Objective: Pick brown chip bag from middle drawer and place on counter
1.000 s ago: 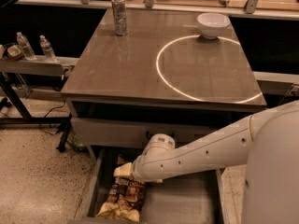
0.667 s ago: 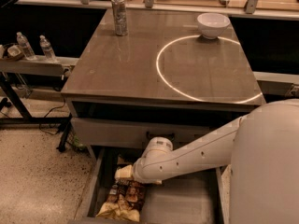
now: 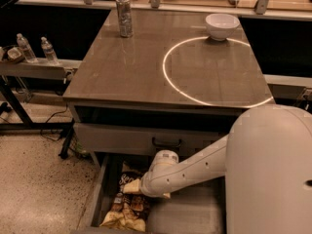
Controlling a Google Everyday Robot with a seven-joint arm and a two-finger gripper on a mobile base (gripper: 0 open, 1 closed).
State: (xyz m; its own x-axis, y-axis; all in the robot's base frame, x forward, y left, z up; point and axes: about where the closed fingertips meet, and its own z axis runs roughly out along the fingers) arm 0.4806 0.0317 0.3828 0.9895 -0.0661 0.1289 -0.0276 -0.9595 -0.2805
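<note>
Vs 1 s ago, the white arm housing (image 3: pixel 273 174) has been swung in bigger at 4 o'clock and the wrist lowered a bit; bag not shifted afaict. The gripper (image 3: pixel 138 189) is sunk into the middle drawer (image 3: pixel 187 214) at 7 o'clock, right at the upper end of the brown chip bag (image 3: pixel 127 209), prob so it can be lifted out to the counter (image 3: pixel 126 77) at 12. It's still open; whether it's starting to close can't be told. Drawer's right wall is hidden behind the housing, and its near end is cut off.

Lab: ring-marked counter (image 3: pixel 122 77), bottles (image 3: pixel 48 50) on side shelf (image 3: pixel 34 68); pincer (image 3: pixel 132 187) inside middle drawer (image 3: pixel 185 214).
</note>
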